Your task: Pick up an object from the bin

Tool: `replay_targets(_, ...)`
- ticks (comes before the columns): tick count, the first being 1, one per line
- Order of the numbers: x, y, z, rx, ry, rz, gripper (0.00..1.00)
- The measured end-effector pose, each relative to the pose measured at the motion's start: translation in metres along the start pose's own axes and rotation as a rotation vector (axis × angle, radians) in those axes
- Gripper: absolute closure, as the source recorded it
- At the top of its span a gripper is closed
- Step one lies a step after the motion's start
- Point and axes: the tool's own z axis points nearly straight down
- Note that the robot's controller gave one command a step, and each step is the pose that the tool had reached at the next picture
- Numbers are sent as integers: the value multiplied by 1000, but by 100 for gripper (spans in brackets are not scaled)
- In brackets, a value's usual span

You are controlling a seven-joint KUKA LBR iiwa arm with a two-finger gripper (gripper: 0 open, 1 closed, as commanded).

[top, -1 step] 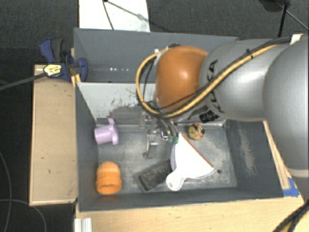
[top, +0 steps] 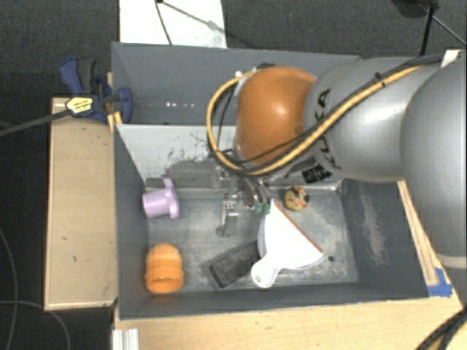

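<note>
My gripper (top: 228,219) reaches down under the orange wrist cover to the middle of the bin floor. A black flat block (top: 233,265) lies just in front of it, toward the bin's near wall. A white funnel (top: 286,249) lies right of the gripper, its spout pointing to the near wall beside the block. A small yellow-brown thing (top: 295,197) sits behind the funnel, partly hidden by the arm. Nothing shows in the gripper's grasp.
A purple spool-shaped piece (top: 160,201) lies at the left wall, and an orange ribbed piece (top: 163,268) sits in the near left corner. The big grey arm covers the bin's right and back parts.
</note>
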Motion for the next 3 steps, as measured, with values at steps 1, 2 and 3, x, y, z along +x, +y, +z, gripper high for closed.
replay_targets(1, 32, -26, 45, -2, -6, 44, 0)
replay_targets(2, 43, -36, 60, -1, -2, 60, 0)
replay_targets(3, 28, -53, 41, 4, 14, 51, 0)
